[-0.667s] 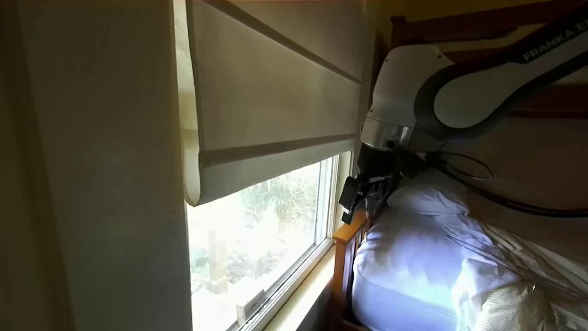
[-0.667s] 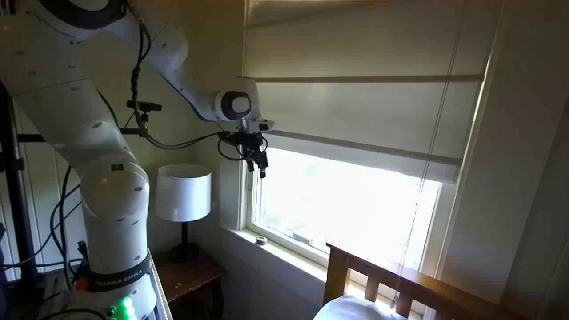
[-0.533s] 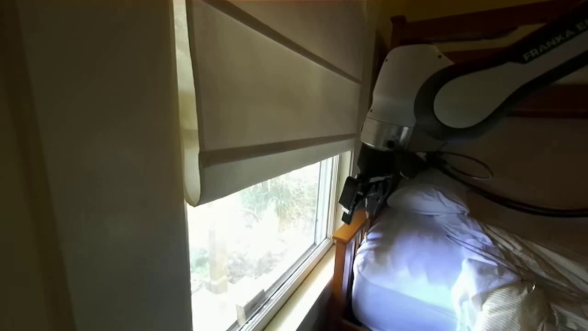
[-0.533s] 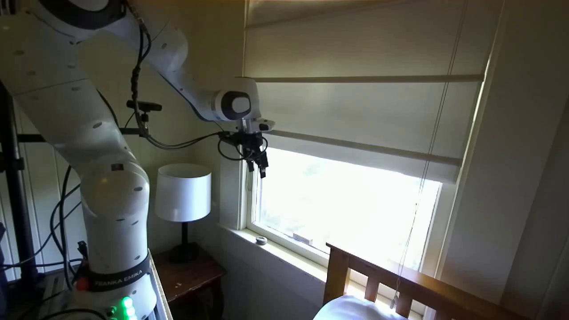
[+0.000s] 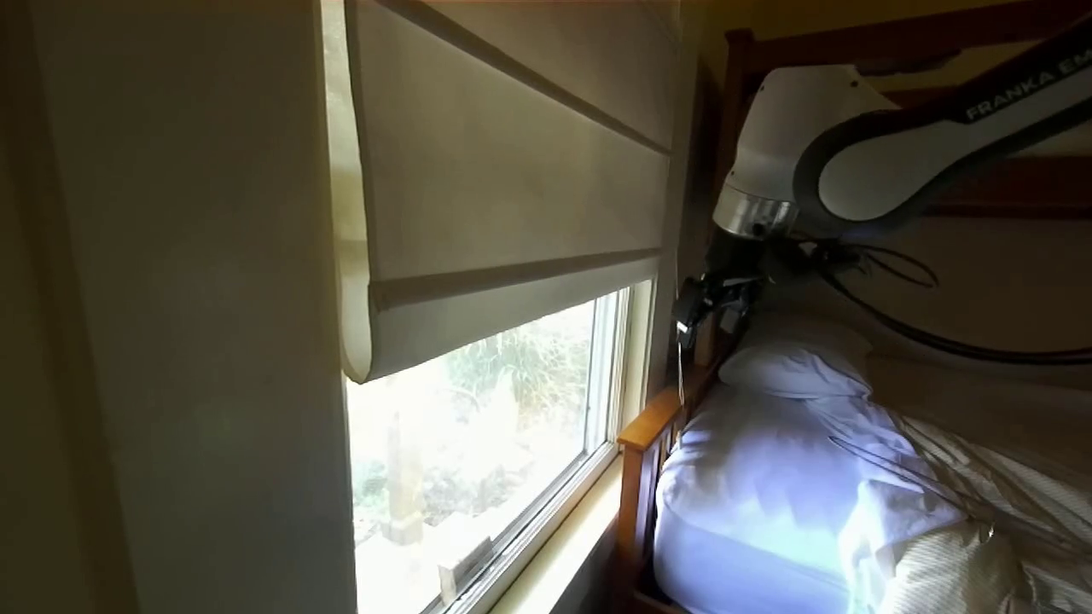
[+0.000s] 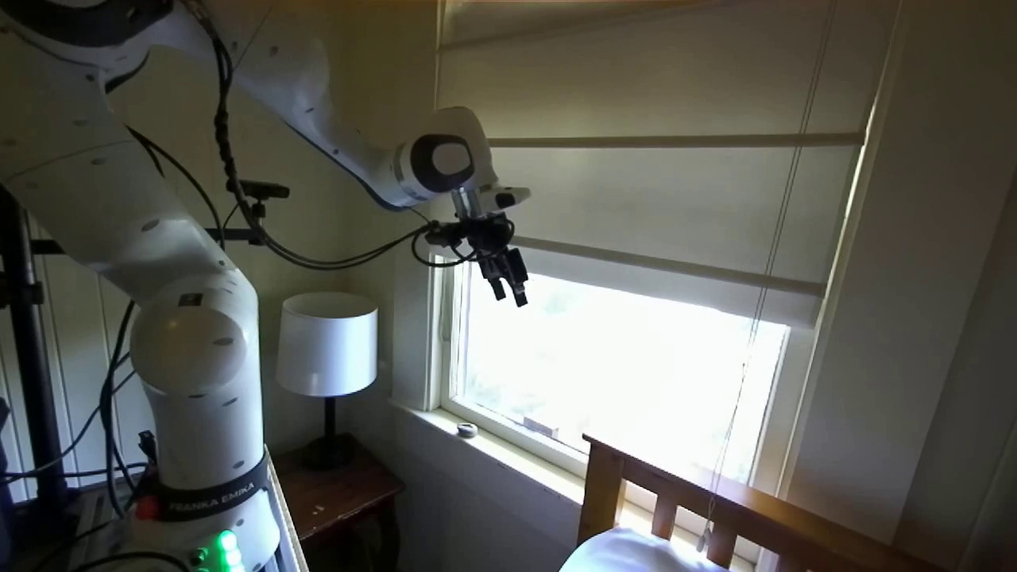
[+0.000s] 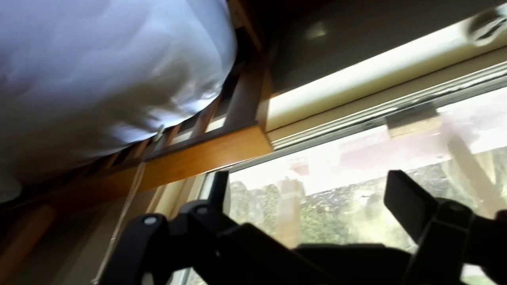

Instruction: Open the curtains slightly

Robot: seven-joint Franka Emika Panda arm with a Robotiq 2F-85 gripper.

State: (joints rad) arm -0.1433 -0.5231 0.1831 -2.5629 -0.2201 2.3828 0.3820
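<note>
One window shade (and one lamp)

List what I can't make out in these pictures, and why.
Shade: top cut off by the upper edge in both exterior views.
Window: glare washes out the outdoors in an exterior view.
Round object on the sill: blurred and clipped by the wrist view's right edge.

Side table with lamp
In an exterior view, the lamp stands upright on the reddish-brown top, a pale mark nearer the camera.

Plain beige curtains, black pincer
</note>
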